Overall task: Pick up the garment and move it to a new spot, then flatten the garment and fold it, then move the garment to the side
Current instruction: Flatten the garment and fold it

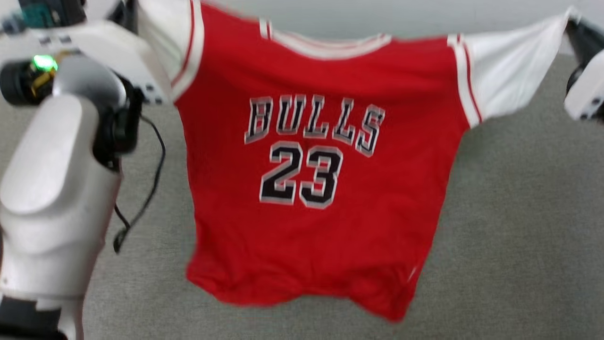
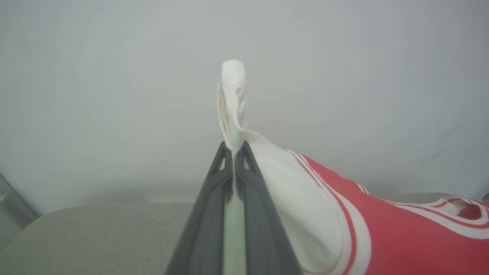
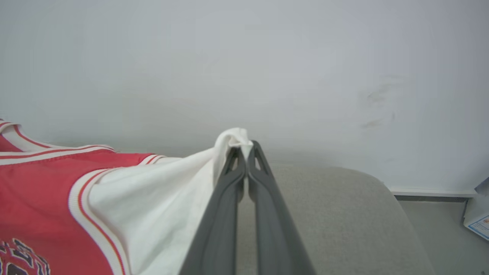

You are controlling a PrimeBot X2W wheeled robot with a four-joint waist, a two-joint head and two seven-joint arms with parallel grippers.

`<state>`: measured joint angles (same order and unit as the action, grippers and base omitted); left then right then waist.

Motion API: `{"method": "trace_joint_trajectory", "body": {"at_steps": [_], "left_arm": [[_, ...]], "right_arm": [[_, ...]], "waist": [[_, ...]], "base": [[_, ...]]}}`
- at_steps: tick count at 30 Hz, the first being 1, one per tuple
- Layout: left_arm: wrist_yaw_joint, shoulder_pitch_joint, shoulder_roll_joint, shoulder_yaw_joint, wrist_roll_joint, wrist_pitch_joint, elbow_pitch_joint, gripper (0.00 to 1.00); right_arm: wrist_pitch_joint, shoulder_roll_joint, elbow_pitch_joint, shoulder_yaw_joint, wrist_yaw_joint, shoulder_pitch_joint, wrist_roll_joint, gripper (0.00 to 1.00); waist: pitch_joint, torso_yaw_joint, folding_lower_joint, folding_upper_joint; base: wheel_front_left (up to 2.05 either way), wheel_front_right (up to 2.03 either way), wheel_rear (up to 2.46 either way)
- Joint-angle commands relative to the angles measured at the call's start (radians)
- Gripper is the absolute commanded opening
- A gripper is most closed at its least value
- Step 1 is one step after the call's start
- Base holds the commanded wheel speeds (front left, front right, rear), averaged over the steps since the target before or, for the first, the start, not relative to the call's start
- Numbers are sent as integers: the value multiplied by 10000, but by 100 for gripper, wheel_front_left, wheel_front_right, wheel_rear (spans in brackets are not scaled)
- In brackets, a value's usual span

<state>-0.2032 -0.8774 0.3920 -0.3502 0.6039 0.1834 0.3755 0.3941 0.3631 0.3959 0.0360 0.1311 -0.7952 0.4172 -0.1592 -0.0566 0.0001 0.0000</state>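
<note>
The garment (image 1: 321, 217), a red jersey with black "BULLS 23" lettering, hangs spread out in the air above the grey table (image 1: 519, 236), its front facing me. White cloth at each shoulder is stretched outward. In the left wrist view my left gripper (image 2: 233, 149) is shut on a pinch of that white cloth, with the garment (image 2: 401, 244) running off to the right. My right gripper (image 3: 243, 147) is likewise shut on the other white corner, the garment (image 3: 38, 191) trailing left. From the head, the right gripper (image 1: 576, 23) sits at the top right. The hem hangs just above the table.
My pale left forearm (image 1: 56, 189) fills the left side of the head view, with a black cable (image 1: 151, 189) dangling beside it. A plain pale wall (image 3: 244, 57) stands behind the table. A white box (image 3: 477, 217) rests on the floor past the table's rounded right end.
</note>
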Motion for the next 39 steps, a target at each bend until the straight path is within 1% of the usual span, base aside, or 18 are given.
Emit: {"method": "trace_joint_trajectory", "body": {"at_steps": [1, 4, 5, 10, 17, 23, 26, 29, 35, 39], "left_arm": [[84, -783, -102, -2, -169, -294, 372, 0], [153, -2086, -220, 117, -363, -811, 960, 0], [153, -2086, -220, 117, -363, -811, 960, 0], [251, -4070, -352, 220, -677, -1594, 1603, 0], [454, -6537, -240, 455, -919, -2378, 2220, 0], [668, -7908, -100, 528, -1018, -2768, 2605, 0], [718, -8086, -86, 561, -948, -2935, 2832, 0], [866, -8116, -183, 483, -918, -3043, 3073, 0], [1040, -7876, -431, 410, -795, -3395, 3795, 0], [1199, -7642, -627, 352, -672, -3663, 4393, 0]], "right_arm": [[-384, 123, 217, 158, -7, -793, 31, 0], [-997, 272, 642, 377, -7, -1993, -6, 0], [-997, 272, 642, 377, -7, -1993, -6, 0], [-1856, 445, 1222, 818, -7, -4076, -97, 0], [-2682, 555, 1782, 1245, -7, -6749, -111, 0], [-3199, 713, 2119, 1661, -7, -8331, 75, 0], [-3380, 672, 2302, 1953, -7, -8684, 235, 0], [-3491, 606, 2501, 2253, -7, -8848, 336, 0], [-3662, 362, 3025, 2843, -7, -8906, 654, 0], [-3725, 173, 3585, 3255, -7, -8760, 903, 0]], "waist": [[-575, -74, -1, 0], [-1170, -116, -1, 0], [-1170, -116, -1, 0], [-2114, -194, -1, 0], [-3128, -365, -1, 0], [-3925, -475, -1, 0], [-4356, -508, -1, 0], [-4790, -504, -1, 0], [-5528, -434, -1, 0], [-5745, -367, -1, 0]], "base": [[0, 0, 0], [0, 0, 0], [0, 0, 0], [0, 0, 0], [0, 0, 0], [0, 0, 0], [0, 0, 0], [0, 0, 0], [0, 0, 0], [0, 0, 0]]}}
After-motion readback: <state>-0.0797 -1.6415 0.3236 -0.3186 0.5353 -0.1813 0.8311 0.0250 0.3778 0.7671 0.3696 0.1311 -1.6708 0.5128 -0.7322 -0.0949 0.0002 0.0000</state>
